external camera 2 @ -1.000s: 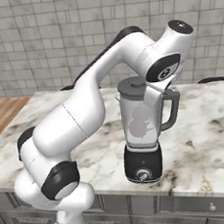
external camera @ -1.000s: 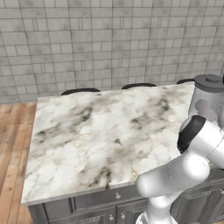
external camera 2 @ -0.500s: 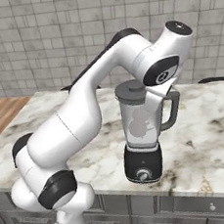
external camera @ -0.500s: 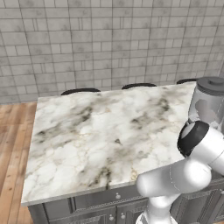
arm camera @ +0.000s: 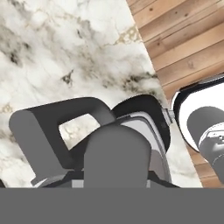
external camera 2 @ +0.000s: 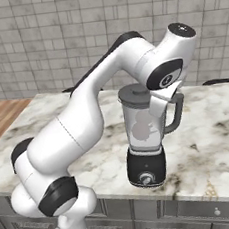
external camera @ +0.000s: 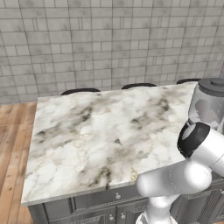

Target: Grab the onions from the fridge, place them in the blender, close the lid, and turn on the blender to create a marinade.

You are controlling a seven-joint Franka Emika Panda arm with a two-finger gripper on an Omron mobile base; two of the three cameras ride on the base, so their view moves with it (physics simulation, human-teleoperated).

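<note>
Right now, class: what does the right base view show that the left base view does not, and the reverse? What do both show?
Right base view alone: the blender's black base with its silver knob, and the jar's side handle. Left base view alone: the near part of the wood floor left of the counter. Both: the marble counter, the blender's jar with the lid on it, the tiled wall and the arm.

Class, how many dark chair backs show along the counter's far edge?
3 chair backs: one left, one middle, one right by the blender. More may be hidden.
</note>
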